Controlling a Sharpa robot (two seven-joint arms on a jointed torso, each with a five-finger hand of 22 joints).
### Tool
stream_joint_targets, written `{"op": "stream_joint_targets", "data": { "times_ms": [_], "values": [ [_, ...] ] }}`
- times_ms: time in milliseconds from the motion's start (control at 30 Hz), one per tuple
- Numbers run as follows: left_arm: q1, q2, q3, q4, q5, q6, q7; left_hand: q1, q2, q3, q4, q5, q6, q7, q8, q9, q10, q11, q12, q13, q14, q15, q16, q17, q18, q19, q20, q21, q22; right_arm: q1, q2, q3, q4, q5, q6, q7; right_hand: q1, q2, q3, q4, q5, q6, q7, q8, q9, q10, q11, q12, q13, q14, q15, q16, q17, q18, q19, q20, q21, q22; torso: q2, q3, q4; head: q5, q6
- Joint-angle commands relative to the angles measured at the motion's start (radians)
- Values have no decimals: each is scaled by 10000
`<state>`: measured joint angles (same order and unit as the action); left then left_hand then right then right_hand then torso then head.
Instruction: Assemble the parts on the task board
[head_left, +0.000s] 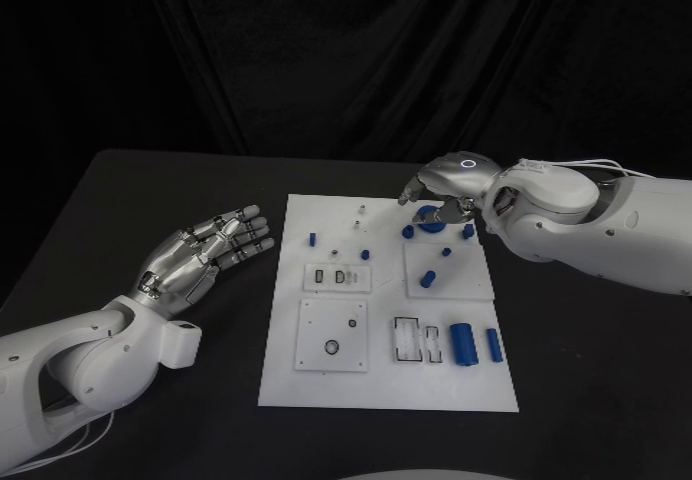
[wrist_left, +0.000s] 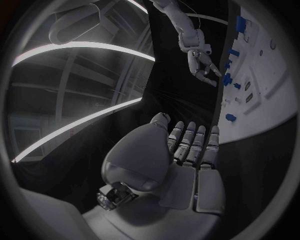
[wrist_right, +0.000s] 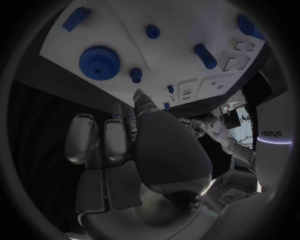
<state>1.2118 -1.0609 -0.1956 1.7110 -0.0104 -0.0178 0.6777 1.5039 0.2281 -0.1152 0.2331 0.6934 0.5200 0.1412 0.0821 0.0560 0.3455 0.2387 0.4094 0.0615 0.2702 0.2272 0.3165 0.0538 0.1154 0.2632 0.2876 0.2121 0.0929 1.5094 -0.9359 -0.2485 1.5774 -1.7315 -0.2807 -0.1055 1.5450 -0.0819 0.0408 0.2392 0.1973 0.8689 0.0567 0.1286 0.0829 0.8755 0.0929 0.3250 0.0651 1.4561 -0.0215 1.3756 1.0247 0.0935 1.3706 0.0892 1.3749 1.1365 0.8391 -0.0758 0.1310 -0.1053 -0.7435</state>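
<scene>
The white task board (head_left: 325, 385) lies in the middle of the black table. A blue gear (head_left: 428, 213) sits near its far right corner, also seen as the toothed gear (wrist_right: 99, 61) in the right wrist view. My right hand (head_left: 440, 190) hovers just over that gear with fingers pointing down and nothing in them; a fingertip (wrist_right: 140, 97) points toward a small blue peg (wrist_right: 136, 75). My left hand (head_left: 202, 255) hovers open left of the board, fingers (wrist_left: 190, 142) stretched out, holding nothing. A large blue cylinder (head_left: 463, 343) lies near the board's front right.
Several small blue pegs (head_left: 428, 279) stand across the far half of the board. A slimmer blue cylinder (head_left: 493, 345) lies beside the large one. Bare black table surrounds the board on the left and front.
</scene>
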Motion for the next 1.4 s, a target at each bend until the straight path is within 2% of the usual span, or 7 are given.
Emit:
{"op": "stream_joint_targets", "data": {
  "times_ms": [33,133,300,533,767,1367,1400],
  "values": [
    [20,10,10,18,-93,215,2925,47,-21,69,4,59,83,-2,37,13,3,78,24,6,-40,34,24,4,-90,-82,28,-70,-18,-51,-36,8,43,-414,105,-386,-24,-64,67,42,0,131,-22,-25,33,200,-17,-36,26,43,13,-69,-8,-46,15,-17,-7,3,96,6,11,28,-23],
    [20,21,10,10,-93,247,2897,44,-18,89,3,58,89,5,37,14,-6,87,18,5,-47,43,23,3,-88,-98,28,-81,-24,-87,-57,8,56,-420,139,-411,15,-86,170,16,188,320,61,14,84,353,-20,-77,29,43,32,-90,0,-43,3,-7,-19,8,131,18,-4,47,-12],
    [20,31,9,4,-93,291,2859,35,-19,147,-3,49,133,26,42,18,-28,114,6,2,-50,72,38,4,-83,-145,29,-117,-43,-151,-104,8,81,-424,136,-425,23,-137,397,43,569,762,185,101,222,812,-72,-88,65,57,48,-112,53,-46,0,13,-28,52,166,-4,25,0,-30],
    [19,37,9,-15,-93,346,2805,33,-18,167,-5,46,140,33,43,19,-35,122,4,2,-45,83,49,6,-81,-161,29,-130,-50,-197,-137,8,94,-426,95,-395,14,-188,503,79,687,780,182,43,248,1042,-105,-67,84,43,75,-147,14,-38,-23,34,-52,32,191,-12,20,-2,-3],
    [19,34,8,-33,-25,375,2751,22,-18,242,-13,35,133,54,38,17,-64,153,-10,-1,-42,119,73,8,-74,-211,32,-169,-72,-230,-159,8,86,-426,41,-352,63,-365,787,95,1046,470,136,-255,221,997,-68,-319,37,-8,56,-234,-72,-14,-93,27,-127,-34,199,-29,5,30,-20],
    [18,79,7,-140,31,501,2643,7,-77,301,-39,11,182,76,43,23,-83,181,-12,-2,-43,148,95,10,-68,-255,36,-205,-93,-372,-86,8,26,-426,-72,-134,139,-393,987,66,1200,429,195,-328,231,1062,-77,-381,50,-60,42,-320,-197,5,-152,14,-193,-109,204,-56,-6,13,-136],
    [18,80,7,-141,31,506,2640,2,-74,326,-42,11,207,83,50,27,-82,193,-7,-1,-45,158,99,10,-67,-272,37,-220,-101,-378,-85,8,25,-426,-82,-124,136,-433,1071,76,1354,494,194,-313,258,1136,-89,-387,60,-61,30,-328,-184,5,-160,7,-206,-111,204,-59,-6,12,-136]
  ]
}}
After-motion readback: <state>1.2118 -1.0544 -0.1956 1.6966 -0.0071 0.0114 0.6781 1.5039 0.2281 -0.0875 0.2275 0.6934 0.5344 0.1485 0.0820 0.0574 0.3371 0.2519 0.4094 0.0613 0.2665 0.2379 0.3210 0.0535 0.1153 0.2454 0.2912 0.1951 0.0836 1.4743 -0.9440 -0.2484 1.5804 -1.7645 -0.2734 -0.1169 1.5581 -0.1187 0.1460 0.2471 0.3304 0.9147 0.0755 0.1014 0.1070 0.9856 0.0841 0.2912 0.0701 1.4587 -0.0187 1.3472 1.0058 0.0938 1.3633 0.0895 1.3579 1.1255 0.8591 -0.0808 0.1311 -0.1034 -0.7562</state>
